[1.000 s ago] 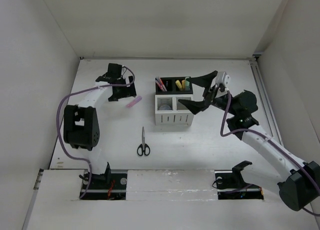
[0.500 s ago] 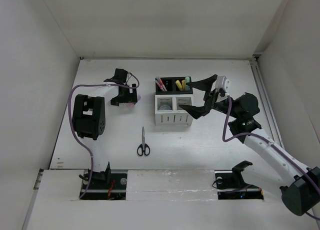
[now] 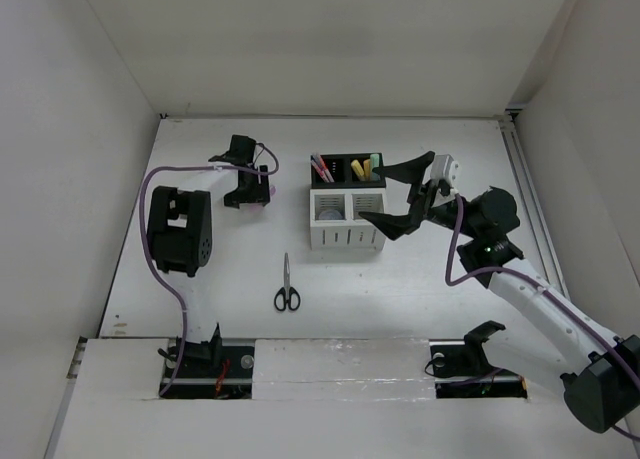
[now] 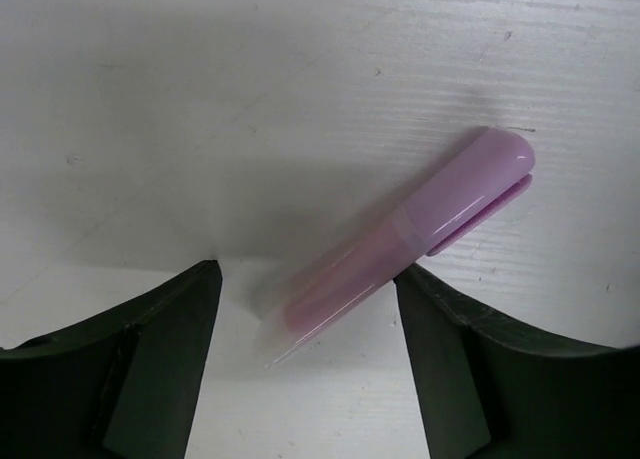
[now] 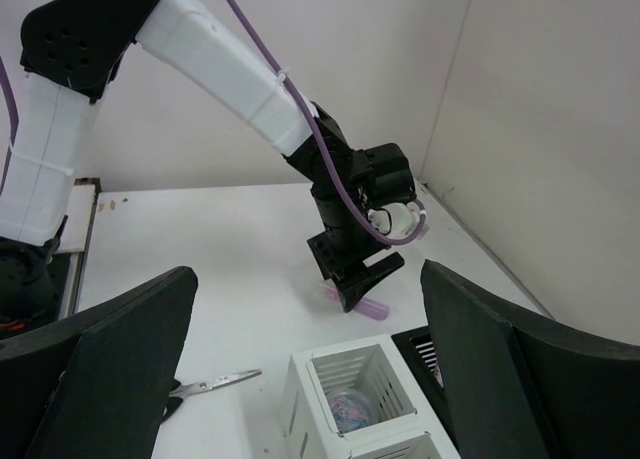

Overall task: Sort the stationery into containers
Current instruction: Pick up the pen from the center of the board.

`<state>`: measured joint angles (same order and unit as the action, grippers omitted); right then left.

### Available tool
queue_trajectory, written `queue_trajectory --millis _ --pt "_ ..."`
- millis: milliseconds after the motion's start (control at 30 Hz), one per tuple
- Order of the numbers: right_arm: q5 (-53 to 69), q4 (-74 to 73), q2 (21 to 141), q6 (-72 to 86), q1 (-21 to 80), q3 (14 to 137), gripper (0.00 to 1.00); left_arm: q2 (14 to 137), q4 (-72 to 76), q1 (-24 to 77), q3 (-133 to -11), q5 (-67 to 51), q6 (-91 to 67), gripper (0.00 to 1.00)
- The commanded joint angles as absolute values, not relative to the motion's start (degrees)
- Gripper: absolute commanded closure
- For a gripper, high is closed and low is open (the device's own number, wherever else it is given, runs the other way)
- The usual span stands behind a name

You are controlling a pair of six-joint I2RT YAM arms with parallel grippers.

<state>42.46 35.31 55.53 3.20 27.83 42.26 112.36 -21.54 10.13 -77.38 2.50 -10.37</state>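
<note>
A pink highlighter [image 4: 400, 244] lies slanted on the white table. My left gripper [image 4: 305, 279] is open and low over it, with the highlighter's near end between the jaws. In the top view the left gripper [image 3: 250, 194] covers most of the highlighter [image 3: 264, 205]. My right gripper [image 3: 396, 187] is open wide and empty, held above the right side of the containers. The black pair [image 3: 348, 157] holds pink pens [image 3: 322, 166] and yellow [image 3: 358, 169] and green [image 3: 374, 165] highlighters. The white pair [image 3: 347, 237] holds a tape roll [image 5: 350, 404]. Black-handled scissors [image 3: 286, 284] lie on the table.
The left arm's black elbow block [image 3: 178, 229] hangs over the table's left side. White walls close in the table at the back and on both sides. The scissors also show in the right wrist view [image 5: 205, 384], left of the white box [image 5: 300, 419].
The left gripper has come down over the pink highlighter, and its elbow swung back. The right gripper has barely moved and stays open.
</note>
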Motion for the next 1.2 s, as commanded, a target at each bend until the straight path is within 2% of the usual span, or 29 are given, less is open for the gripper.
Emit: queue_trajectory --millis 0,133,167,267,300,400,633,800,900,1067,1167 --pt "43.51 36.56 54.49 2.37 28.21 42.54 0.0 114.69 -22.5 10.2 -78.84 0.89 -10.55 0.36" --pt "43.51 36.56 54.49 2.37 28.21 42.01 0.0 116.18 -23.03 10.2 -79.37 0.88 -10.55 0.43" --pt "43.51 36.56 54.49 2.37 28.21 42.01 0.0 116.8 -23.03 10.2 -79.37 0.88 -10.55 0.57" --pt "43.51 36.56 54.49 1.85 28.21 42.01 0.0 117.33 -23.55 10.2 -79.37 1.67 -11.07 0.75" --pt "42.9 36.04 53.97 1.85 28.21 42.01 0.0 117.33 -23.55 10.2 -79.37 2.28 -11.68 0.84" --pt "42.36 35.51 53.96 1.32 28.21 42.01 0.0 117.33 -24.08 10.2 -78.66 2.29 -12.21 1.0" --pt "37.46 33.67 53.44 1.93 28.21 42.01 0.0 113.04 -26.54 10.2 -79.89 1.58 -13.35 1.0" --pt "28.65 32.43 56.24 8.42 25.5 43.85 0.0 99.69 -27.77 10.2 -79.89 2.29 -15.46 1.0" --pt "29.7 32.43 58.7 11.16 24.44 45.26 0.0 88.62 -27.77 15.36 -76.65 5.88 -15.47 1.0" --pt "28.13 35.68 62.22 18.7 25.14 48.24 0.01 69.4 -25.85 33.09 -67.34 14.93 -16.69 1.0" --pt "27.52 40.07 64.94 27.31 26.36 50.61 0.04 60.43 -24.35 36.47 -62.15 13.99 -17.23 1.0"
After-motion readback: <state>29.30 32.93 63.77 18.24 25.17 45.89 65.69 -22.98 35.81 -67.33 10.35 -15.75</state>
